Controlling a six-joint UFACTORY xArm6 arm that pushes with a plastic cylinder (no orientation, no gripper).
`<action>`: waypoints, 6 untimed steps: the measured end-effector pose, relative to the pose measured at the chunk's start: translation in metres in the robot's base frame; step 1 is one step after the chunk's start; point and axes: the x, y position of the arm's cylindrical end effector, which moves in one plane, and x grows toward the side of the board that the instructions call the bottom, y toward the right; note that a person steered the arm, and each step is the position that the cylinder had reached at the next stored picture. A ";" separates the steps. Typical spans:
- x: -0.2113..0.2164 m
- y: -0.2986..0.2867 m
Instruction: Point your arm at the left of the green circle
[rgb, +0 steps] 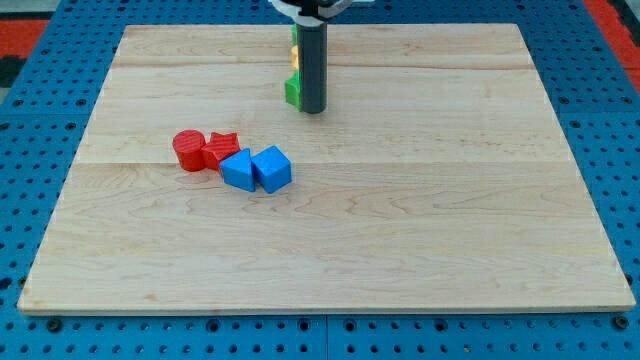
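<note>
My tip (313, 108) rests on the board near the view's top centre. A green block (292, 91) peeks out just to the left of the rod, touching or nearly touching it; its shape cannot be made out. A yellow block (294, 52) shows above it, also mostly hidden behind the rod. Further down and left lie a red cylinder (187, 150), a red star-like block (221, 149), and two blue blocks (239, 170) (272, 168) side by side, all well away from the tip.
The wooden board (400, 230) sits on a blue pegboard table (30, 120). The arm's rod comes down from the view's top edge.
</note>
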 end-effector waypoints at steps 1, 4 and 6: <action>-0.006 -0.016; -0.023 -0.130; -0.151 -0.135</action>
